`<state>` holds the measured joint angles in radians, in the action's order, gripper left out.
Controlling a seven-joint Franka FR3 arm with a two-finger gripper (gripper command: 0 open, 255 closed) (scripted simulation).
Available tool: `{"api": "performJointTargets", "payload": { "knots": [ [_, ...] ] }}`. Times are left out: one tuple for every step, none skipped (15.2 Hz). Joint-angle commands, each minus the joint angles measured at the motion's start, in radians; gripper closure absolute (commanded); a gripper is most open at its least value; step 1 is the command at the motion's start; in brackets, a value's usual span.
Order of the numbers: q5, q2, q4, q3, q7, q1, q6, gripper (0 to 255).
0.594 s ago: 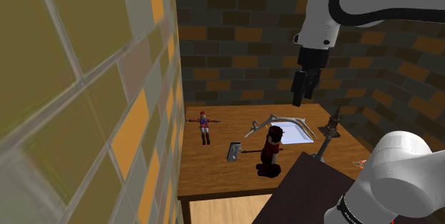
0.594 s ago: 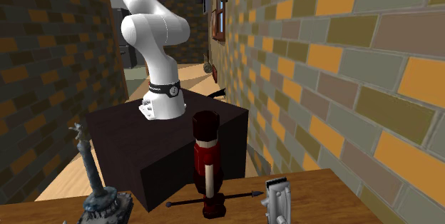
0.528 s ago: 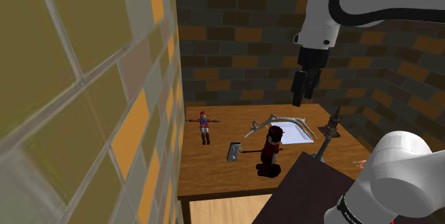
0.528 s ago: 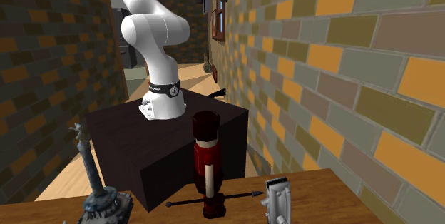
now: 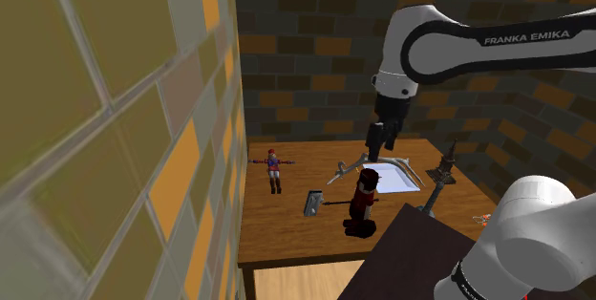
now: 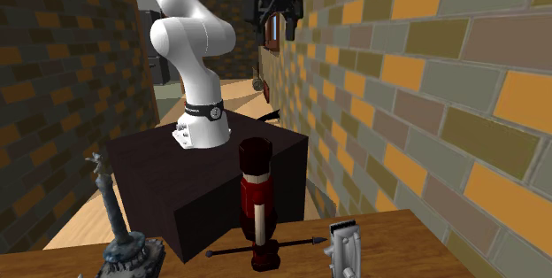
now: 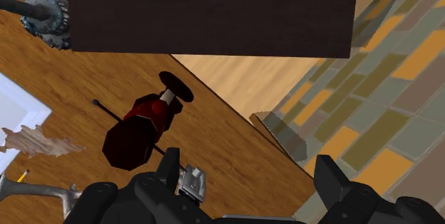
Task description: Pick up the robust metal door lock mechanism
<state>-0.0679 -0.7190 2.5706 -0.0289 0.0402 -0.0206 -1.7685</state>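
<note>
the lock [image 5: 313,203] is a small grey metal piece with a ribbed face, taller than it is wide. it stands upright on the wooden table [image 5: 287,236], near its edge, just beside the tip of the thin rod crossing the red and black figure [image 5: 362,203], on that figure's left in the shoulder view.

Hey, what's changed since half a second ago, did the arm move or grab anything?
The arm swung down and toward the shoulder view's left, bringing the hand lower over the table. Its fingers stand apart, holding nothing. The grey lock mechanism and the red figure stand where they were.
</note>
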Motion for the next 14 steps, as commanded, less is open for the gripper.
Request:
{"api": "performJointTargets", "payload": {
  "knots": [
    [0.004, 0.047, 0.031, 0.004, 0.003, 0.000, -0.091, 0],
    [0.007, 0.073, 0.044, 0.006, 0.006, 0.000, -0.134, 0],
    [0.009, 0.102, 0.054, 0.007, 0.008, -0.001, -0.177, 0],
    [0.012, 0.132, 0.063, 0.008, 0.010, -0.002, -0.221, 0],
    [0.015, 0.164, 0.071, 0.008, 0.012, -0.002, -0.265, 0],
    [0.018, 0.197, 0.076, 0.009, 0.014, -0.003, -0.308, 0],
    [0.020, 0.232, 0.080, 0.010, 0.016, -0.004, -0.352, 0],
    [0.023, 0.269, 0.082, 0.011, 0.017, -0.005, -0.395, 0],
    [0.027, 0.307, 0.083, 0.012, 0.018, -0.006, -0.438, 0],
    [0.030, 0.346, 0.081, 0.012, 0.019, -0.007, -0.480, 0],
    [0.034, 0.386, 0.078, 0.013, 0.019, -0.009, -0.522, 0],
    [0.037, 0.427, 0.073, 0.013, 0.020, -0.010, -0.563, 0],
    [0.042, 0.469, 0.067, 0.014, 0.019, -0.011, -0.603, 0],
    [0.046, 0.512, 0.058, 0.014, 0.019, -0.013, -0.641, 0]
  ]
}}
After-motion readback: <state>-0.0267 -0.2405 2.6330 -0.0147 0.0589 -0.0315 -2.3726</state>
